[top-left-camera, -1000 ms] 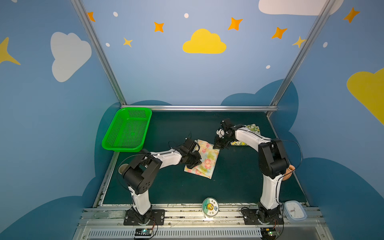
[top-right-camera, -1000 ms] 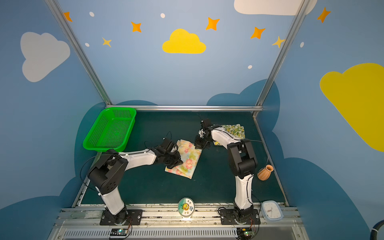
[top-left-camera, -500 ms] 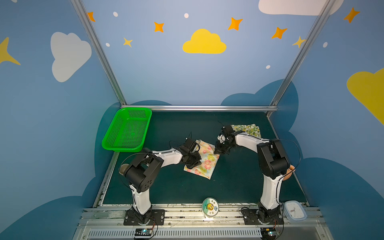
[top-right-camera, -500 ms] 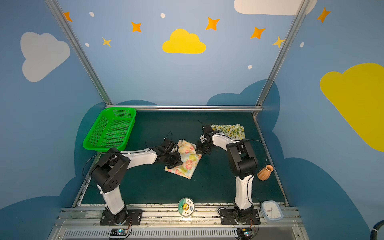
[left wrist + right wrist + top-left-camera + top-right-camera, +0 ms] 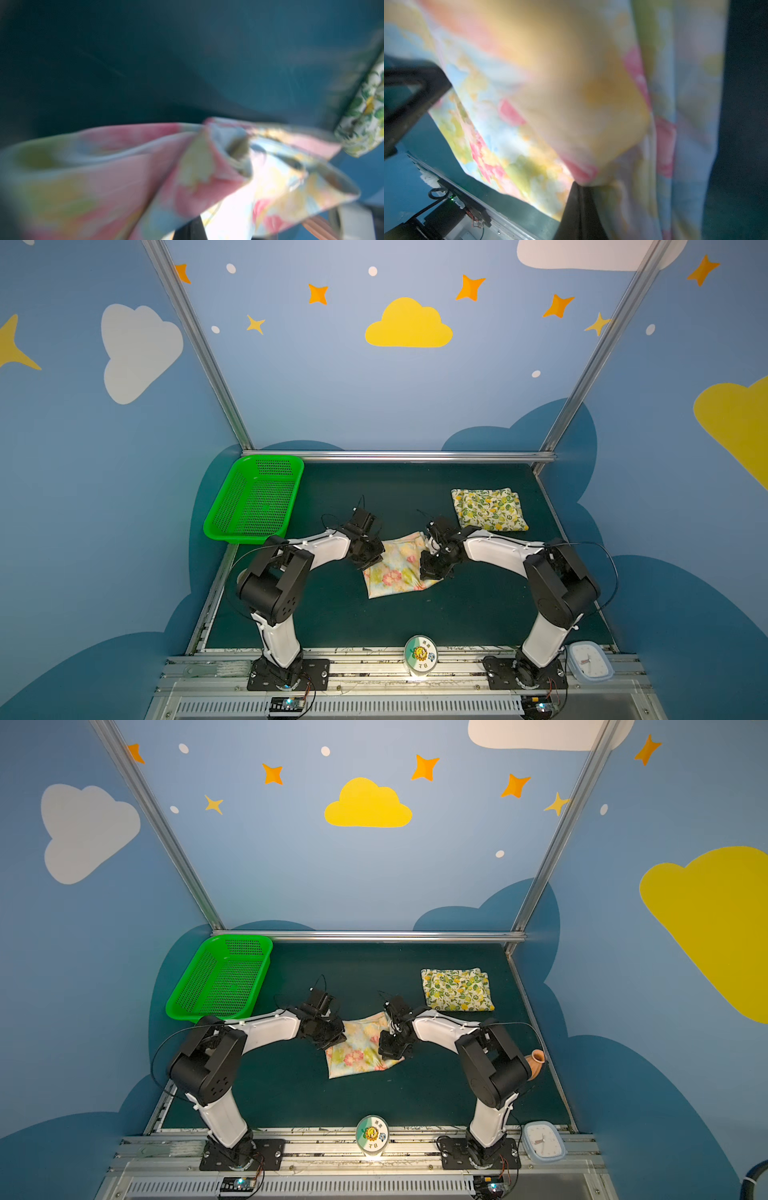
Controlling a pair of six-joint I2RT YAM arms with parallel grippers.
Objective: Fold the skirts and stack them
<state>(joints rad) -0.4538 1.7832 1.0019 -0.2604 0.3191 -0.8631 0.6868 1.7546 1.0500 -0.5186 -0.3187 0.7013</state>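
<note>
Skirts are lying apart on the dark green table point(image 5: 365, 489). The flowered skirt point(image 5: 395, 570) is sitting near the middle; the lemon skirt point(image 5: 489, 509) is resting toward 2 o'clock, folded into a neat rectangle and close beside the right arm, as both top views are showing.

The left gripper point(image 5: 371, 559) is clamping the flowered skirt at its 9 o'clock edge; the right gripper point(image 5: 432, 567) is pinching the same cloth at its 3 o'clock edge; both pairs of jaws are closed on the fabric. The cloth's 12 o'clock edge is sagging in a shallow curve between the two grippers; its 6 o'clock part is lying spread on the table.

The left wrist view is showing the flowered skirt point(image 5: 145, 176) bunching close to the lens, heavily blurred, with the lemon skirt point(image 5: 367, 116) lying beyond it. In the right wrist view the pastel fabric point(image 5: 550, 104) is filling most of the frame, also blurred.

A green basket point(image 5: 272, 459) is standing toward 10 o'clock, well apart from both skirts; a round tin point(image 5: 419, 653) is sitting at 6 o'clock on the front rail; a small white clock point(image 5: 590, 660) is lying toward 5 o'clock beside the right arm's base; a terracotta vase point(image 5: 536, 1060) is peeking out behind that arm in a top view.
</note>
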